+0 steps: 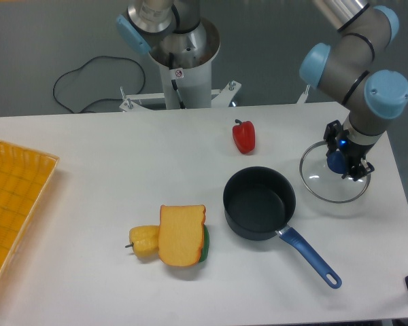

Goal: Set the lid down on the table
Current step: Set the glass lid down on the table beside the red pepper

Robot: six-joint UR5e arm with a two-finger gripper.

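The round glass lid [324, 182], with a thin metal rim and a blue centre knob, sits at the right side of the white table [109, 176], just right of the saucepan. My gripper [345, 165] comes down onto the lid's middle and is shut on the blue knob. The lid looks flat and low over the tabletop; whether it touches the surface I cannot tell.
A dark saucepan [259, 202] with a blue handle stands left of the lid. Behind it lies a red pepper [243, 136]. A sandwich [182, 235] and a yellow pepper [143, 240] lie in front. A yellow-orange gridded tray [13, 204] sits at the left edge.
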